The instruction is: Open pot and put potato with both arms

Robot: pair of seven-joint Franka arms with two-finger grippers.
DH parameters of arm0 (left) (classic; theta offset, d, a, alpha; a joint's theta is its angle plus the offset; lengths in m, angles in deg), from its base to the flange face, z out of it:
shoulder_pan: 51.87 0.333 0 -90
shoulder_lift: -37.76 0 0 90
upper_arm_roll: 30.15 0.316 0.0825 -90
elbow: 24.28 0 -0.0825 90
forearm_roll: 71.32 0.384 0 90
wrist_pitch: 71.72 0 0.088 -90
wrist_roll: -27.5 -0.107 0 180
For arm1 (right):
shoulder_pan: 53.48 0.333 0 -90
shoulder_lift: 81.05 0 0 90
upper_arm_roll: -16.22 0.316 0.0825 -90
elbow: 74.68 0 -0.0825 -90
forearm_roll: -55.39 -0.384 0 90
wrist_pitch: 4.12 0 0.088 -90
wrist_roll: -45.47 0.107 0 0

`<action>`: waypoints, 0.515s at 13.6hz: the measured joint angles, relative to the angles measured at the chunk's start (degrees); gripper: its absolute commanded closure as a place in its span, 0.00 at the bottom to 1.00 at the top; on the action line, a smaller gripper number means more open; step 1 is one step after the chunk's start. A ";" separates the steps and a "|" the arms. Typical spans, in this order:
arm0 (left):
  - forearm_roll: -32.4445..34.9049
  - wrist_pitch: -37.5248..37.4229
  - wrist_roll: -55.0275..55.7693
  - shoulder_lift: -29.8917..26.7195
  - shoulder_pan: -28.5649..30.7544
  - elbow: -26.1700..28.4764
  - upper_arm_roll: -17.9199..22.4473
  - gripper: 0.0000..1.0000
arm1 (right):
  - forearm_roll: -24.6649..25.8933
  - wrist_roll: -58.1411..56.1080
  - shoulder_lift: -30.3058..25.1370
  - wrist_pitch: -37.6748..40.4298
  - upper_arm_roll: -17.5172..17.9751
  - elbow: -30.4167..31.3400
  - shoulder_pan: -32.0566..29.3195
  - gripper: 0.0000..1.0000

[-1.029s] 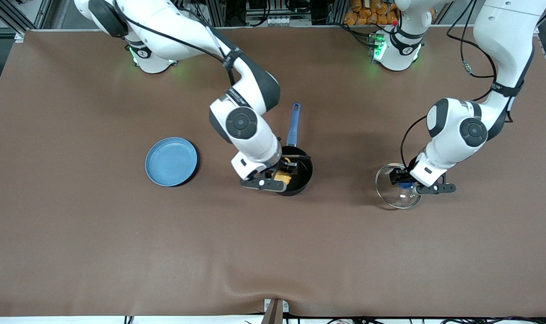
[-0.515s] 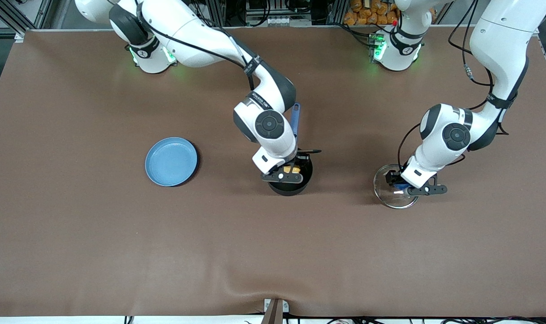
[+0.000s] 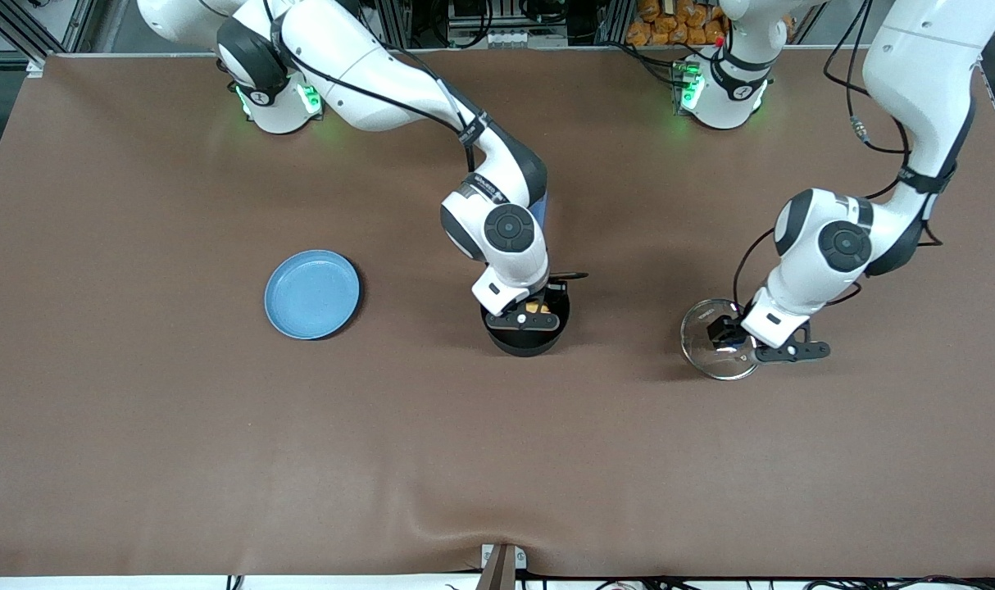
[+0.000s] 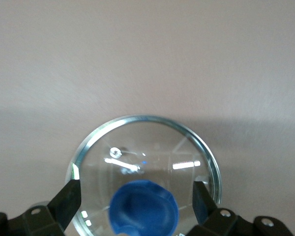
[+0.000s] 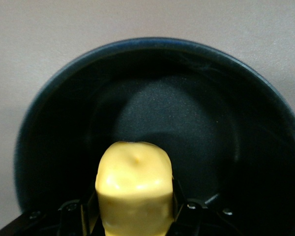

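— What has changed at the lid point(image 3: 720, 350)?

— The left claw point(image 4: 137, 199) has let go. A second ago it was clamped on the lid's blue knob point(image 4: 144, 206); now its fingers point(image 4: 69, 199) stand spread on either side of the knob, clear of it, and the glass lid lies flat on the brown worktop point(image 3: 137, 426), well apart from the pot point(image 3: 527, 324), toward the left arm's end.

— And the right arm?

— It has swung in over the pot. The right claw point(image 3: 530, 315), a second ago at the pot's rim, now hangs squarely in the opening, clenched on the potato point(image 5: 133, 189), with the black pan floor directly below in its wrist view.

— So where does the task stand?

— The opening half looks done: pot uncovered, lid parked. The potato is inside the pot, not yet let go. The likely next call is for the right claw to release, so the potato stays inside.

— Anything else on the worktop?

— A light-blue plate point(image 3: 312, 294), empty, toward the right arm's end.
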 measured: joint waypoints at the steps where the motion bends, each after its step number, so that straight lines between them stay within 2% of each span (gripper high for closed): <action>1: -0.13 -3.56 0.51 -2.15 0.03 -1.11 -0.16 0.00 | 0.14 0.00 0.26 -0.10 -0.05 0.00 0.02 0.97; 2: -0.99 -8.41 0.74 -4.50 0.05 -2.68 -0.51 0.00 | 0.18 0.00 0.51 -0.43 -0.10 0.00 0.04 0.75; 3: -2.97 -13.69 0.65 -6.82 0.04 -4.71 -1.16 0.00 | 0.20 0.00 0.66 -0.85 -0.14 0.00 0.05 0.57; 4: -5.29 -18.88 0.17 -8.76 0.03 -7.07 -1.99 0.00 | 0.21 0.00 0.69 -1.07 -0.20 0.00 0.05 0.18; 5: -7.46 -23.68 -0.66 -10.19 -0.01 -9.63 -2.80 0.00 | 0.21 0.00 0.70 -1.10 -0.28 -0.06 0.05 0.00; 7: -10.26 -31.72 -1.66 -11.67 -0.06 -14.63 -3.91 0.00 | 0.23 0.01 0.69 -1.10 -0.35 -0.28 0.05 0.00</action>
